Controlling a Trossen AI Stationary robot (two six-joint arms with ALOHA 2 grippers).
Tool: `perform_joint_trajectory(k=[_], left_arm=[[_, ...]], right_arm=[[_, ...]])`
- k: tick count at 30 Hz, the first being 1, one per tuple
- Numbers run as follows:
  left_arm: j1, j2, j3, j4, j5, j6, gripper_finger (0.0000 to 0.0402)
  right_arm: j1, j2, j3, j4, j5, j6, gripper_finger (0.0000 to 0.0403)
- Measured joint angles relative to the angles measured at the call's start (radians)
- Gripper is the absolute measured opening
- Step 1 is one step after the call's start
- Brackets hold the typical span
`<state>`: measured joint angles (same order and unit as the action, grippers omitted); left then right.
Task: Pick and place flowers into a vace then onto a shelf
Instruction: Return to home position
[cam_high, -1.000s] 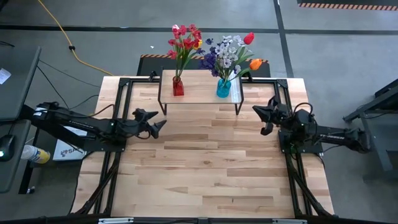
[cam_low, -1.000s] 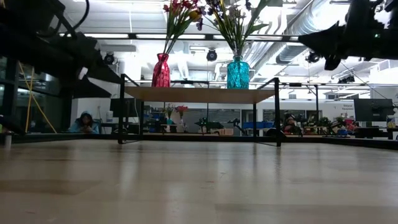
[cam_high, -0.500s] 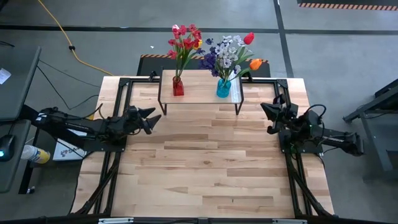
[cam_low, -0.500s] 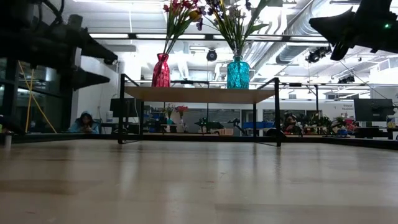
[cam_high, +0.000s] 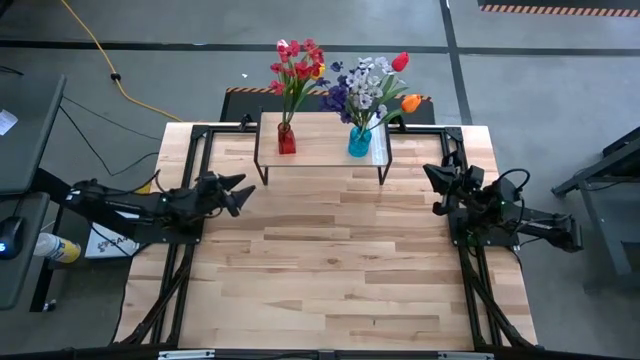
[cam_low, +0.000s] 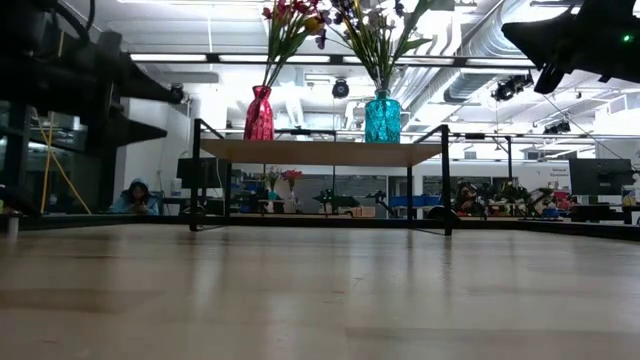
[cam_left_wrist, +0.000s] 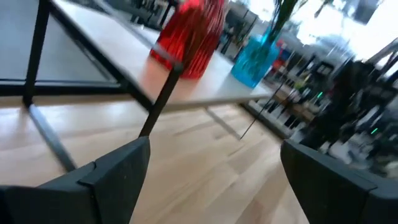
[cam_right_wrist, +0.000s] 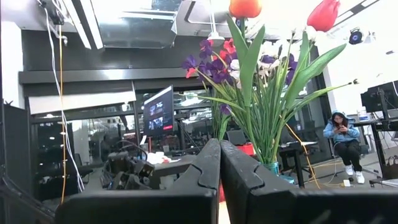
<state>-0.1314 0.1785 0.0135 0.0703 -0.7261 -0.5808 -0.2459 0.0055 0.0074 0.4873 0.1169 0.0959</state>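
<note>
Confirm both arms flank the desk (cam_high: 330, 260). Left gripper (cam_high: 238, 192): jaws released, empty. Right gripper (cam_high: 436, 188): jaws clenched on nothing. Ahead, between them, the shelf (cam_high: 320, 146) carries the red vase (cam_high: 287, 140) nearer your left arm and the blue vase (cam_high: 359, 142) nearer your right. The flowers (cam_high: 365, 85) stand upright in both.

red vase (cam_low: 259, 113) and blue vase (cam_low: 382, 117) of flowers (cam_low: 372, 40), upright, apart on the shelf (cam_low: 320, 152)
</note>
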Motion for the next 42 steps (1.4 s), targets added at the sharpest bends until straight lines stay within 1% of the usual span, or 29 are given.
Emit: perform_joint_trajectory(k=[9,36,42], left_arm=[[0.0,-0.174,-0.002,0.0,0.0,0.0,0.0392],[0.0,-0.168,-0.003,0.0,0.002,0.0,0.0392],[0.0,-0.168,-0.003,-0.001,0.001,0.0,0.0392]], right_arm=[[0.0,-0.001,0.0,0.0,0.0,0.0,0.0007],[-0.002,0.007,0.0,-0.014,0.0,0.0,0.0009],[-0.002,0.007,0.0,-0.014,0.0,0.0,0.0003]])
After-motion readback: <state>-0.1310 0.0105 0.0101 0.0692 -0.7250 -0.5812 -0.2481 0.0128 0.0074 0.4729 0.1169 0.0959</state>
